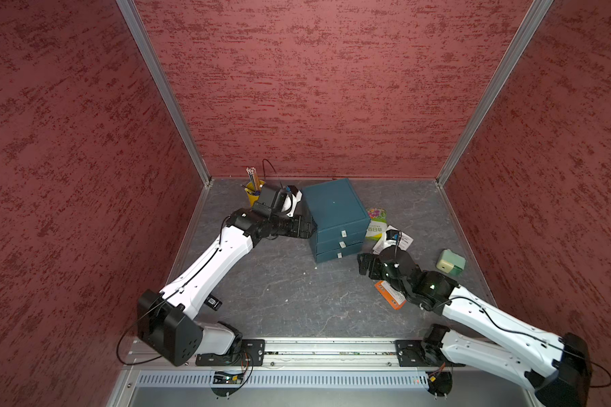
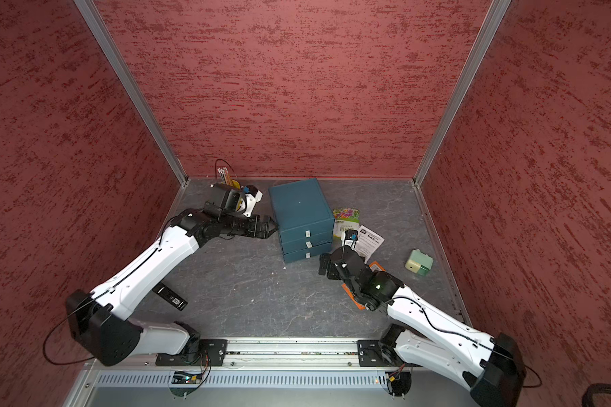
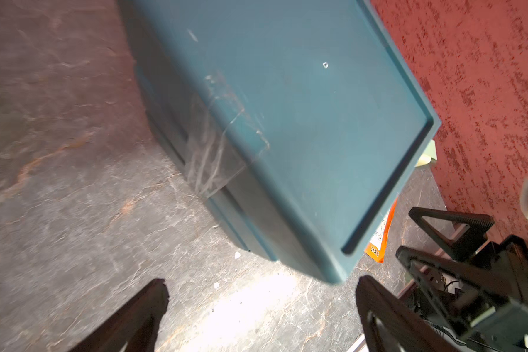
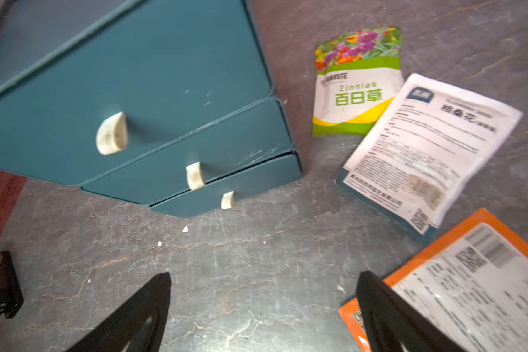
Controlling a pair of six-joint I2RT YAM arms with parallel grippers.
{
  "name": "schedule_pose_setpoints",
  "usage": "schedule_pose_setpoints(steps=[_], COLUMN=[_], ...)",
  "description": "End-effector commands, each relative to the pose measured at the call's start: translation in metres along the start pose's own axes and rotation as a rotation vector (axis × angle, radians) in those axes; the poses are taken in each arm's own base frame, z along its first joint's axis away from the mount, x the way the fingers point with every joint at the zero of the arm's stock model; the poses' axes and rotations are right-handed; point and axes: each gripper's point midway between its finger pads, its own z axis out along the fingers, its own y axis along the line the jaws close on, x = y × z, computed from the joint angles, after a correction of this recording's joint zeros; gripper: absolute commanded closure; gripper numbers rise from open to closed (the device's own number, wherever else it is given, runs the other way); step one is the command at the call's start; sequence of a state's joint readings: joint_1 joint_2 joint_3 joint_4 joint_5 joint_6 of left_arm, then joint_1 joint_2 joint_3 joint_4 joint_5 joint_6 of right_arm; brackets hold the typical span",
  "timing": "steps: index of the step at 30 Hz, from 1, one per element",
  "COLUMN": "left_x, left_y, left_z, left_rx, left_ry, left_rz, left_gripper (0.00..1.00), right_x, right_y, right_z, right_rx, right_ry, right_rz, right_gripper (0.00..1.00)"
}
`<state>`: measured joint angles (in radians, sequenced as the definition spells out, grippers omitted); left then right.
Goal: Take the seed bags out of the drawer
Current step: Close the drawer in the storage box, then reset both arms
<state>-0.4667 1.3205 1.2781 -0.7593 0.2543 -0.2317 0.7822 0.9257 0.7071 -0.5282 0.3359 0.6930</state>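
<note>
Three seed bags lie on the grey floor to the right of the teal drawer unit (image 1: 334,215) (image 4: 153,100). They are a green-white flower one (image 1: 376,223) (image 4: 357,85), a white one with black text (image 2: 369,243) (image 4: 430,146), and an orange-edged one (image 1: 390,294) (image 4: 470,289), partly under my right arm. All three drawer fronts sit pushed in or nearly so. My right gripper (image 1: 365,264) (image 4: 265,275) is open and empty over bare floor in front of the unit. Also open and empty, my left gripper (image 2: 270,227) (image 3: 262,282) is at the unit's left side.
A yellow pencil cup (image 1: 254,192) stands at the back left behind my left wrist. A pale green block (image 1: 450,262) sits near the right wall. A black oblong item (image 2: 170,297) lies under my left arm. Red walls close in three sides.
</note>
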Motion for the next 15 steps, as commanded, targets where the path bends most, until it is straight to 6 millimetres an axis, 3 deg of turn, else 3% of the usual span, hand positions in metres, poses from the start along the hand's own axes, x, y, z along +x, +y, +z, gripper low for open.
schedule_pose_setpoints(steps=[1,10,15], left_x=[-0.002,0.033,0.041], left_y=[0.014,0.079,0.121], left_z=[-0.019,-0.022,-0.015], left_rx=[-0.046,-0.124,-0.171], left_ry=[-0.092,-0.193,-0.262], left_rz=[-0.022,-0.084,-0.105], left_gripper=[0.00,0.00,0.00], right_x=[-0.006,-0.056,-0.085], right_y=[-0.022,-0.093,-0.140], right_z=[-0.010,0.022,0.054], right_rx=[0.059,0.219,0.380], right_ry=[0.045,0.012,-0.019], right_rz=[0.005,0.071,0.039], right_gripper=[0.01,0.01,0.01])
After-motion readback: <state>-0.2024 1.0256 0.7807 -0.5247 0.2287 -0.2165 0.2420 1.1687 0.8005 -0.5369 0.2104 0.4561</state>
